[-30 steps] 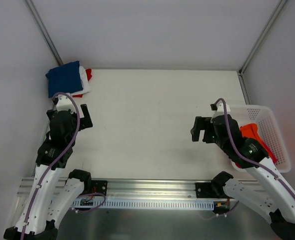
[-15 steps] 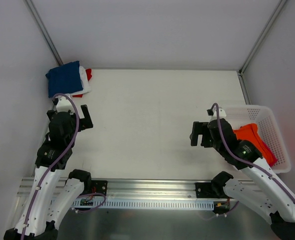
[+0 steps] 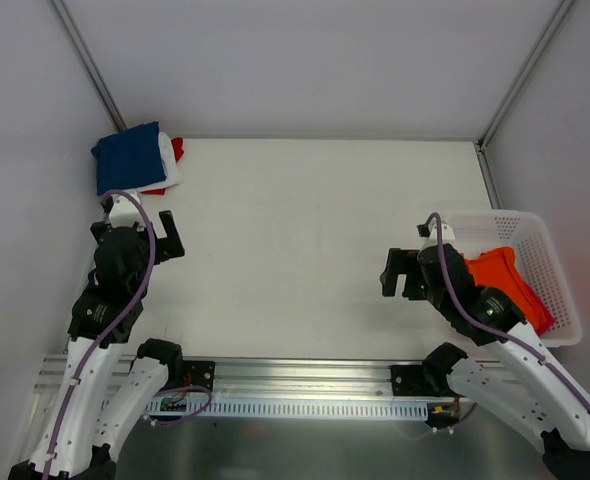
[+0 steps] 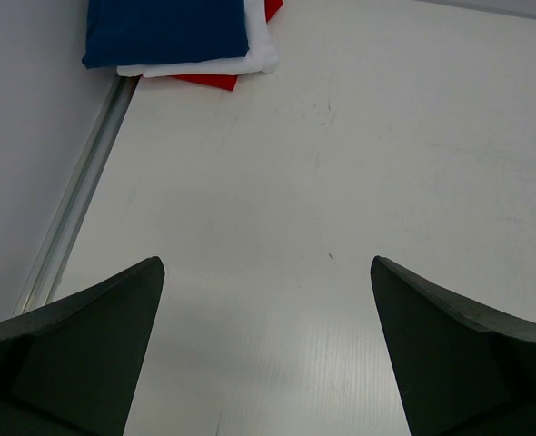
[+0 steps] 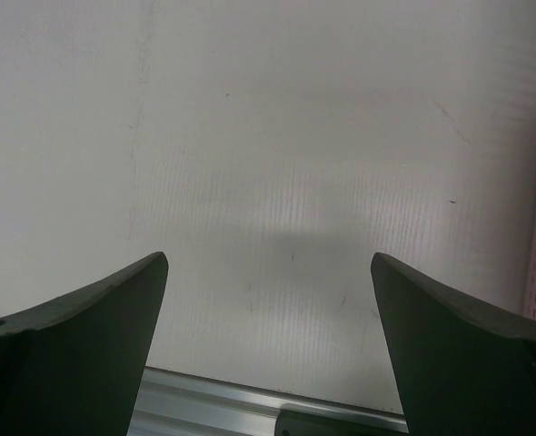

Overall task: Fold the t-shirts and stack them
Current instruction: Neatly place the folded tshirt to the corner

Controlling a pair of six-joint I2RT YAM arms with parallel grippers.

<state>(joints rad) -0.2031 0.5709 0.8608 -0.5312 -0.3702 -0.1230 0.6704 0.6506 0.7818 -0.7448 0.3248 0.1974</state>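
claws: left gripper (image 3: 171, 234) and right gripper (image 3: 399, 272) both gape wide, holding nothing, over the table (image 3: 305, 210) | cloth: orange t-shirt (image 3: 497, 276) crumpled in the basket (image 3: 547, 250) beside my right claw; folded stack (image 3: 130, 158), navy on top, in the far-left corner | handling: i judge it light, limp and stretchy, best pinched at a shoulder seam or hem.

Likely a lab — bare white-walled booth (image 3: 305, 70), aluminium rail (image 3: 295, 380).
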